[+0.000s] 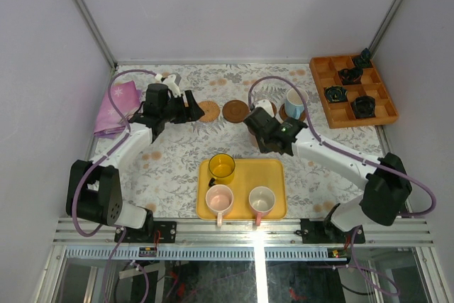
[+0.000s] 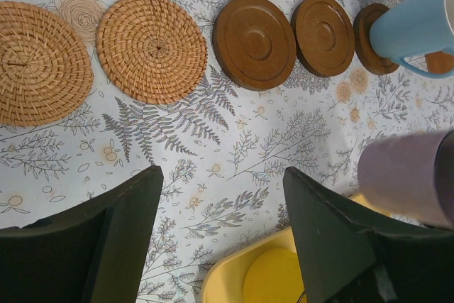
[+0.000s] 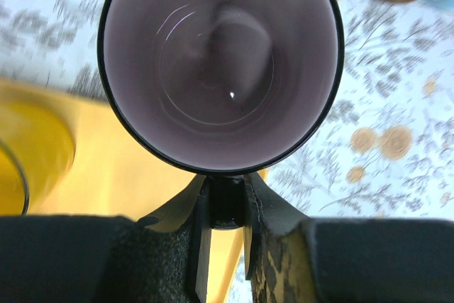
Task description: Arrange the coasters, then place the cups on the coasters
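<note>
Five coasters lie in a row at the back: two tan woven coasters and three dark brown coasters. The light blue cup stands on the rightmost one. My right gripper is shut on the handle of the purple-grey cup, held in the air over the yellow tray's far edge. The yellow cup and two pink cups stand on the tray. My left gripper hangs open and holds nothing, near the tan coasters.
The yellow tray lies at the front centre. An orange compartment tray with dark objects sits at the back right. A pink cloth lies at the back left. White walls close in the table.
</note>
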{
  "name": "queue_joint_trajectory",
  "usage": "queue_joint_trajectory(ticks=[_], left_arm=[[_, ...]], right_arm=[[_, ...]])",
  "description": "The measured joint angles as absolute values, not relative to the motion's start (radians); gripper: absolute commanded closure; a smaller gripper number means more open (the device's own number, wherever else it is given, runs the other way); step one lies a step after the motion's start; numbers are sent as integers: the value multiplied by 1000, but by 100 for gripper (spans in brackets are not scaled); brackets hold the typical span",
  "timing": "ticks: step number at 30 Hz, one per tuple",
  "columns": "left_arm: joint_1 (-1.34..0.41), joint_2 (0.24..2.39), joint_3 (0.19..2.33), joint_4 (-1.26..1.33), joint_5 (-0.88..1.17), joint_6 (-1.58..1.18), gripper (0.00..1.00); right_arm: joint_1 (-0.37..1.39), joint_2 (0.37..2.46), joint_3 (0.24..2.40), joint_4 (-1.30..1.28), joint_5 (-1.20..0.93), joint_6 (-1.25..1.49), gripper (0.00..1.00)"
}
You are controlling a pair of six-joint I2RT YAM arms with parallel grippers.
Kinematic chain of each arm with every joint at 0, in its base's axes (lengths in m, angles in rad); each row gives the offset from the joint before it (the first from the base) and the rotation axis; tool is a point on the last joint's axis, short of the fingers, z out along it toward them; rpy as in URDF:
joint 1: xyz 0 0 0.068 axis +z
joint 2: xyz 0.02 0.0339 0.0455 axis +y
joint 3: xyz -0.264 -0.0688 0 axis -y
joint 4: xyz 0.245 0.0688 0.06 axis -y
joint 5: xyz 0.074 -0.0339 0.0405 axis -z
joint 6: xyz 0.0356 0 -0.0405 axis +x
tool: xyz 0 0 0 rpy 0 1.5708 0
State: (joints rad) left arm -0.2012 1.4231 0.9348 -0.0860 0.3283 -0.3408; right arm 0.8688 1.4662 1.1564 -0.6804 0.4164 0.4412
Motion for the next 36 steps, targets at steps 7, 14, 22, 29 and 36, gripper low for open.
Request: queue_joint_trajectory(ticks=[7,14,22,29,36], left_arm=[[-201,1461,961,-85,321,-341,31],[-201,1511,1009,-88,317,-336,31],[-201,1528,1036,-93,313,-326,31],[-201,1536,1037,-99,310,-326,31],[-201,1540,1037,-102,310,-326,31]], right_arm=[[719,1594,1259,-593,450,362,100],[602,1757,1311,-486,439,306,100],[553,1862,1341,-361,399,259,100],[537,1870,1361,-275,393,237,100],[522,1927,1394,-221,358,234,100]])
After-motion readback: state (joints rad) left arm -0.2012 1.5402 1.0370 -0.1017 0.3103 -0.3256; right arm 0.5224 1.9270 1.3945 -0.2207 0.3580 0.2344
